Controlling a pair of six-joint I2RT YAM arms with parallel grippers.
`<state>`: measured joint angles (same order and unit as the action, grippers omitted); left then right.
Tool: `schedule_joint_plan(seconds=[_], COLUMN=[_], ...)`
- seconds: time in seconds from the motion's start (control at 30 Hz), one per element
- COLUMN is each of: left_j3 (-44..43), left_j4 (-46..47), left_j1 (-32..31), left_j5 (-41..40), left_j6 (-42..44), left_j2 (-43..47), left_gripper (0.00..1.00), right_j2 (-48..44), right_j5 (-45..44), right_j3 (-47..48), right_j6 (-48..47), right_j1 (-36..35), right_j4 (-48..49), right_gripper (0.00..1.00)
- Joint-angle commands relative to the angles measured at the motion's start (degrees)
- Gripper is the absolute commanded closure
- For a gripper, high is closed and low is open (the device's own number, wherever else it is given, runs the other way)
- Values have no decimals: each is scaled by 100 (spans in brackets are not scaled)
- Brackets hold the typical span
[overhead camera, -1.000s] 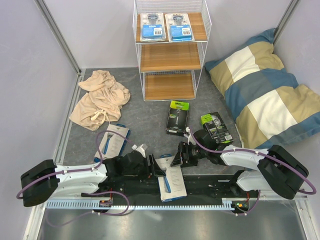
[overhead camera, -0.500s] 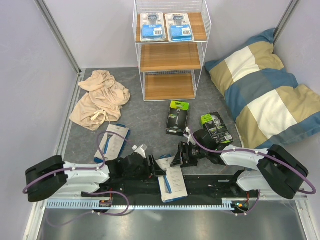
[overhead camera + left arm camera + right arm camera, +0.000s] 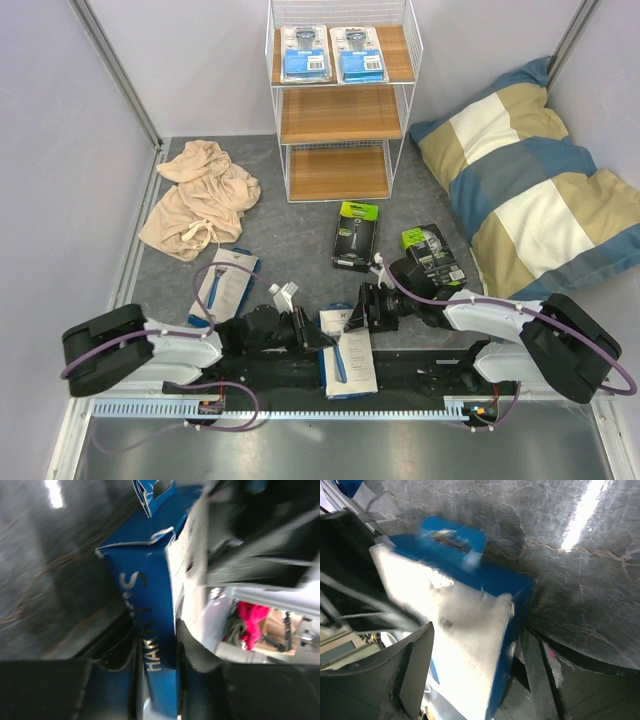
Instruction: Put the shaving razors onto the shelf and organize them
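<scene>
Reading along the blue edge of the pack [image 3: 150, 605], I made out "HARRY'S" in white letters, running lengthwise between the fingers of the left tool [image 3: 308, 330]. That tool was clenched on the thin edge of the pack. The right tool [image 3: 362, 305] stood wide, its fingers on either side of the pack's top end with the hang tab; whether they pressed on it I could not tell. The pack sat at the front of the tabletop [image 3: 290, 240], between the two arms.

A second pack [image 3: 225, 283] lay flat to the left, and two black-and-green boxes, one [image 3: 356, 234] beside the other [image 3: 432, 255], lay nearer the shelf [image 3: 340, 115]; their print was too small to read. Two blue-and-white cards [image 3: 305, 53] [image 3: 359, 53] lay side by side on the shelf's top board.

The tabletop was grey and veined like stone, with pale walls around it. A beige cloth [image 3: 200, 195] was heaped on the left and a striped pillow [image 3: 530, 185] leaned on the right.

Both arms lay low, reaching inward from their bases so that the tools met at the pack.
</scene>
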<state>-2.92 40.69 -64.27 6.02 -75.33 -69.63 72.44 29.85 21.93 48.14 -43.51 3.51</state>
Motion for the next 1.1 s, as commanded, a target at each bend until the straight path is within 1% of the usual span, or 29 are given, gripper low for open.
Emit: schedule_joint_plan(seconds=[0.0,0.03,0.07,0.1,0.13,0.2,0.27,0.3,0.33,0.47,0.5,0.57,0.6,0.67,0.7,0.77,0.8,0.93,1.07], left_j3=[-436,-499,-560,-691,-753,-972,-1122,-1262,-1325,-1694,-1869,-2159,-2265,-2554,-2660,-2967,-3073,-3513,-3760], left_j4=[-1314,-1579,-2086,-2317,-2528,-3081,-3338,-3513,-3567,-3620,-3620,-3629,-3638,-3621,-3612,-3577,-3576,-3454,-2937], left_j1=[-42,-33,-33,-16,11,72,169,265,327,801,1046,1302,1573,1873,2222,2567,2864,3464,4088], left_j5=[-829,-892,-953,-1058,-1111,-1182,-1165,-1112,-1060,-629,-298,-50,195,469,783,1249,1383,2042,2963], left_j6=[1055,1090,1160,1204,1266,1363,1512,1556,1661,2056,2144,2434,2635,2812,2979,3111,3234,3411,3262], left_j2=[914,1151,1527,1731,1898,2259,2383,2418,2401,2156,2007,1839,1708,1575,1505,1286,1215,907,574], left_gripper=[87,88,90,97,98,98,98,98,98,98,98,98,98,98,98,98,98,98,98], right_j2=[-151,-187,-230,-309,-345,-450,-521,-599,-635,-968,-1039,-1249,-1320,-1478,-1505,-1540,-1549,-1532,-1558], right_j5=[-22,-92,-145,-233,-268,-382,-444,-514,-550,-813,-866,-1068,-1103,-1157,-1130,-1016,-981,-875,-840], right_j3=[556,619,671,768,812,935,997,1058,1085,1208,1225,1252,1261,1269,1278,1322,1331,1410,1550], right_j6=[-190,-226,-252,-296,-314,-340,-349,-349,-340,-314,-305,-279,-279,-244,-244,-252,-252,-279,-331], right_j1=[-132,-123,-114,-123,-114,-106,-105,-88,-79,-9,9,88,123,246,290,395,439,492,536], right_j4=[-32,-104,-166,-262,-298,-342,-342,-333,-481,-658,-702,-842,-869,-939,-957,-975,-975,-940,-870], right_gripper=[21,20,19,17,15,11,9,7,7,6,6,5,5,5,5,4,4,2,2])
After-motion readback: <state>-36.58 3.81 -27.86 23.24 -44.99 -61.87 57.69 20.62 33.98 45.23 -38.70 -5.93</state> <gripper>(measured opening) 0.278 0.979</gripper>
